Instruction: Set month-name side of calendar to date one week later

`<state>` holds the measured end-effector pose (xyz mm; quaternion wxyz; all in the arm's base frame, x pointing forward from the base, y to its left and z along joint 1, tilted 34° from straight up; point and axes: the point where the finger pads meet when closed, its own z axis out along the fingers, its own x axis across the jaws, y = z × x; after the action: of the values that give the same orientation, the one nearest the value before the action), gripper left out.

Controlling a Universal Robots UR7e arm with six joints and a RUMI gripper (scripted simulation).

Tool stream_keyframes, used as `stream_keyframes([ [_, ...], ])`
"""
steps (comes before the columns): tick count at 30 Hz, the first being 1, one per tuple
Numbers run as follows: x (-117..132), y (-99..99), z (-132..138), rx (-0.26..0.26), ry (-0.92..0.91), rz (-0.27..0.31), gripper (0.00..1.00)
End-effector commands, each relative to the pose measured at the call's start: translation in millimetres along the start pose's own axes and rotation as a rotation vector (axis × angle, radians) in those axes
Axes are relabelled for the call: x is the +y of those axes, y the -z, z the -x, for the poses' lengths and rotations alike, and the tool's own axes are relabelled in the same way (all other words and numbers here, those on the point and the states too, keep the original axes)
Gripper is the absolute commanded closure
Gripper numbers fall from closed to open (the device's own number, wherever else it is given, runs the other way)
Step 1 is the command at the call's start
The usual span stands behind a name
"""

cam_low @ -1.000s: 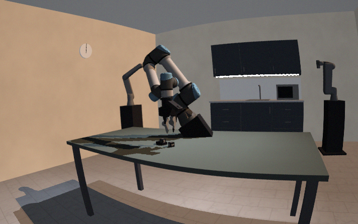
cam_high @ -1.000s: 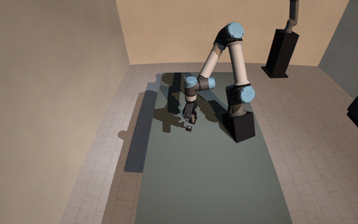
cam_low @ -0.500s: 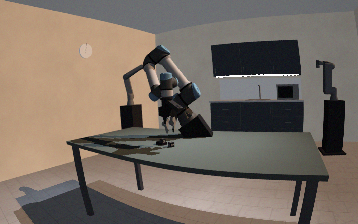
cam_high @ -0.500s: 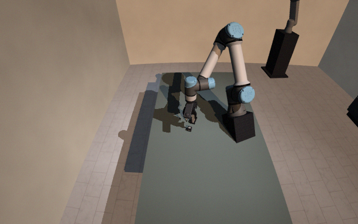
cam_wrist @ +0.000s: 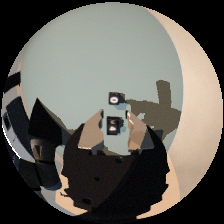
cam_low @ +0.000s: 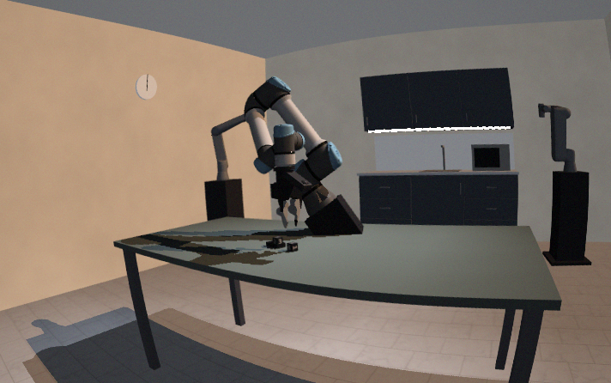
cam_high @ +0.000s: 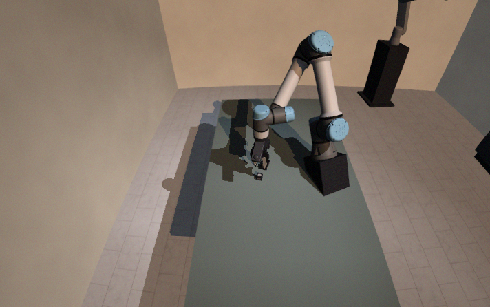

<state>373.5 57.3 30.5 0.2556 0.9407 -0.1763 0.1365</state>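
Two small dark calendar pieces with white marks lie on the grey-green table. In the wrist view one piece (cam_wrist: pixel 115 98) lies farther out and the other (cam_wrist: pixel 114 125) shows in the gap between my fingers, well below them. In the exterior view they sit side by side, one at the left (cam_low: pixel 275 243) and one at the right (cam_low: pixel 293 246). The digits are too small to read, and I cannot tell tray from cube. My gripper (cam_low: pixel 289 221) hangs clearly above them, pointing down, fingers narrowed with a gap and nothing between them (cam_wrist: pixel 114 117). From above, the gripper (cam_high: pixel 261 166) hides one piece; the other (cam_high: pixel 258 175) lies just in front.
The arm's black base block (cam_high: pixel 327 173) stands on the table right of the pieces. Dark shadows fall across the table's far left part. A second arm on a black pedestal (cam_low: pixel 567 216) stands on the floor, off the table.
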Motion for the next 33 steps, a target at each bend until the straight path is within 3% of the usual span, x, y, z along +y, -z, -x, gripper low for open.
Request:
stream_keyframes([
  [1,0,-0.3,0,0.001,0.000,-0.001,0.72],
  [21,0,-15.1,0,0.001,0.000,-0.001,0.72],
  [33,0,-34.2,0,0.001,0.000,-0.001,0.72],
])
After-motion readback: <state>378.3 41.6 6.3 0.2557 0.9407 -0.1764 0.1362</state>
